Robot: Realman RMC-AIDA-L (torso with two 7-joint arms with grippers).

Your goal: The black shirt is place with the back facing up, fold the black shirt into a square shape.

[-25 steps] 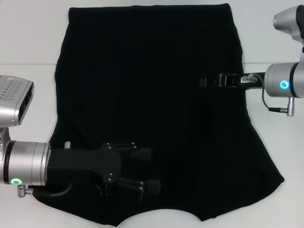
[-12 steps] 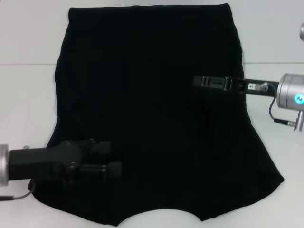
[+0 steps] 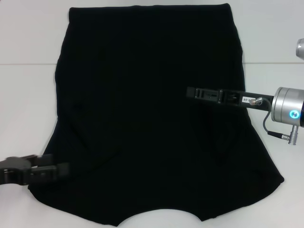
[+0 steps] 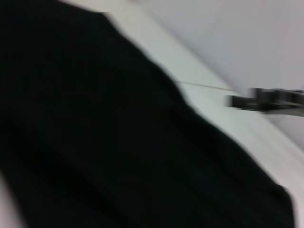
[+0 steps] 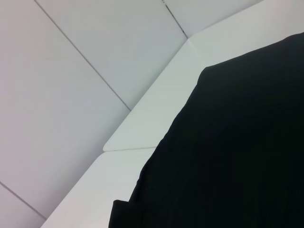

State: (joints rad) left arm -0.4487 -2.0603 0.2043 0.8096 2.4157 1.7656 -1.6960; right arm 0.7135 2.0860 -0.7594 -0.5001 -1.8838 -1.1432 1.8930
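The black shirt [image 3: 142,95] lies spread flat on the white table [image 3: 28,85], plain side up, with its curved edge nearest me. My left gripper [image 3: 59,166] is low at the shirt's near left edge, blurred, open and holding nothing. My right gripper [image 3: 190,91] reaches in from the right, seen edge-on above the shirt's right half. In the left wrist view the shirt [image 4: 95,142] fills most of the picture, with the right gripper [image 4: 232,101] far off. The right wrist view shows a shirt [image 5: 237,152] corner on the table.
Bare white table [image 3: 280,137] borders the shirt on the left and right. A seam [image 3: 23,64] runs across the tabletop. Pale wall panels [image 5: 71,95] stand beyond the table's edge.
My left arm has pulled back leftwards across the shirt's near part to its left edge. The right gripper has shifted slightly left and nearer over the shirt. The shirt lies as before.
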